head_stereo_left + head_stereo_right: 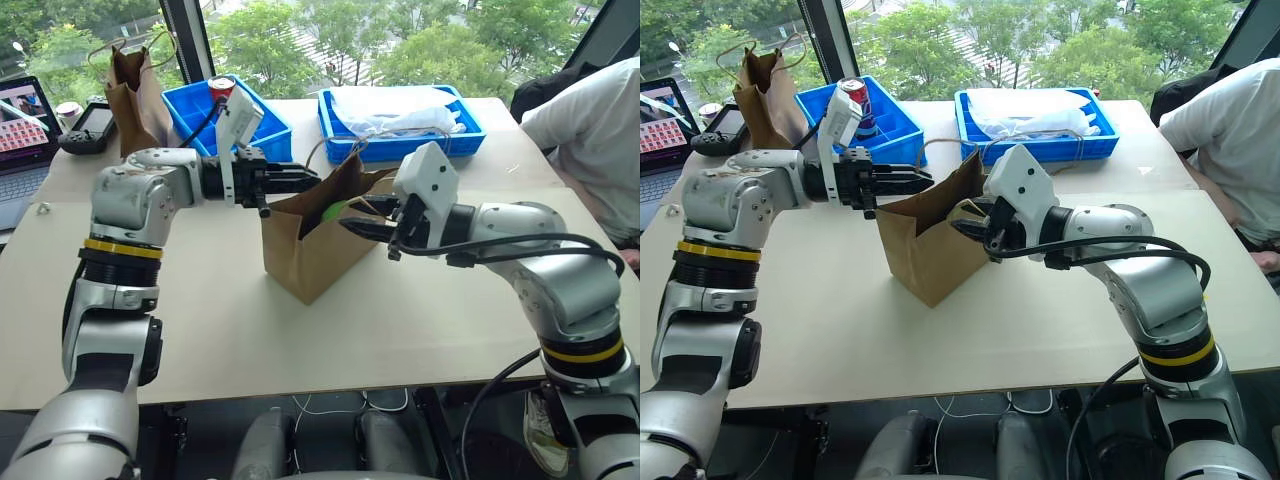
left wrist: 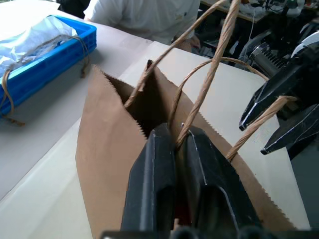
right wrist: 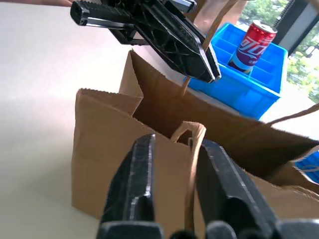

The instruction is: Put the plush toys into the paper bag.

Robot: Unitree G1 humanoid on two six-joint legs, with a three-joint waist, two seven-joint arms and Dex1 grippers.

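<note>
The light-brown paper bag (image 1: 305,255) stands open at the table's middle, between my two arms. My left gripper (image 1: 308,180) reaches in from the left over the bag's rim, shut on one of its cord handles (image 2: 209,74). My right gripper (image 1: 352,226) comes in from the right at the bag's mouth. Its fingers (image 3: 137,169) stand apart, with the other handle loop (image 3: 192,142) lying loose between them. A bit of lime-green plush toy (image 1: 335,212) shows at the bag's mouth, just off the right fingertips; the rest of it is hidden.
A narrower, darker paper bag (image 1: 135,95) stands at the back left, by a laptop (image 1: 20,120). Two blue bins sit behind: one (image 1: 195,110) holding a red can (image 1: 222,87), the other (image 1: 400,145) holding white plastic. A person's sleeve (image 1: 600,130) is at the right.
</note>
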